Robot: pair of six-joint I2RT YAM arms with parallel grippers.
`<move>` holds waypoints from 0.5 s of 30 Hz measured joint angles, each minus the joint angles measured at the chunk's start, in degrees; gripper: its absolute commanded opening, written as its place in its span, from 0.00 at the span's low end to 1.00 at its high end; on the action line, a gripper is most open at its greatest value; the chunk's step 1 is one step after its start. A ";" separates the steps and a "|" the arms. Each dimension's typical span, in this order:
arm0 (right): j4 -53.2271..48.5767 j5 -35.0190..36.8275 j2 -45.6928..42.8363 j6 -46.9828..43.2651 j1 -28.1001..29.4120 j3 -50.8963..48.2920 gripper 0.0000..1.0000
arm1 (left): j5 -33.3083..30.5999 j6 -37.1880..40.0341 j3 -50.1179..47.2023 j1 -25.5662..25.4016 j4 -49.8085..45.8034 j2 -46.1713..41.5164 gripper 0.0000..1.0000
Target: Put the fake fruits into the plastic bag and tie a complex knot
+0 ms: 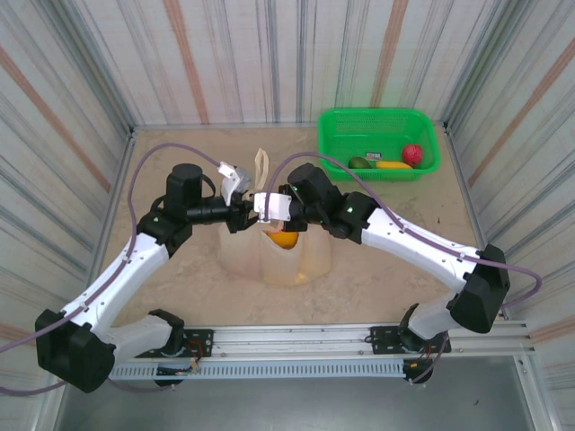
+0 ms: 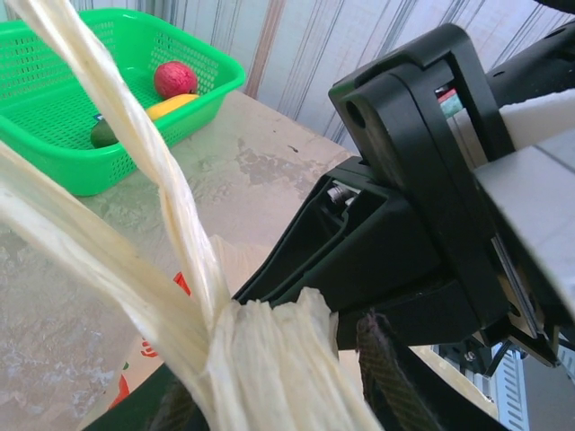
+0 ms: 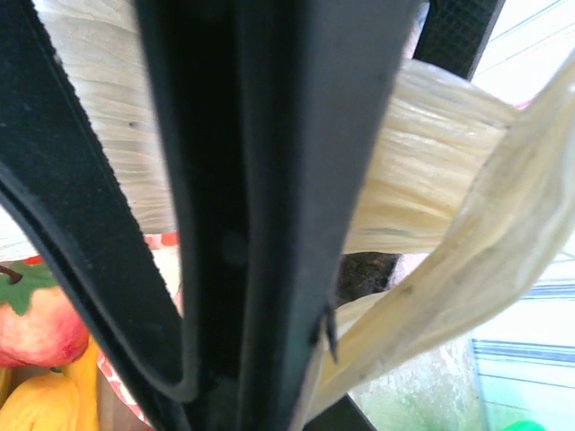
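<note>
The plastic bag [image 1: 269, 262] sat mid-table with an orange fruit [image 1: 285, 240] inside. The right gripper [image 1: 257, 214] was squeezed closed at its twisted handles [image 2: 171, 197]. How wide the left gripper [image 1: 243, 217] stood, I could not tell. Other fruits [image 1: 393, 164] lay in the green basket [image 1: 377, 113] at 2 o'clock.

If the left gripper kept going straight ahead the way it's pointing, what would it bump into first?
The left gripper would probably meet the bunched bag handles first; the right gripper sits just behind, though depth is unclear.
</note>
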 measured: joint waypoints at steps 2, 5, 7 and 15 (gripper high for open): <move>0.02 0.00 0.00 0.00 0.00 0.00 0.00 | -0.02 -0.22 -0.22 0.00 0.59 0.00 0.40; 0.02 0.00 0.00 0.09 -0.02 -0.02 0.00 | 0.04 -1.03 -0.98 0.00 1.92 -0.02 0.29; 0.17 -0.07 0.00 0.20 -0.02 -0.02 0.00 | 0.09 -1.46 -1.25 0.00 2.56 -0.02 0.25; 0.74 -1.36 0.00 1.22 -0.13 -0.17 0.00 | 0.46 -3.45 -4.57 0.39 8.11 -1.60 0.39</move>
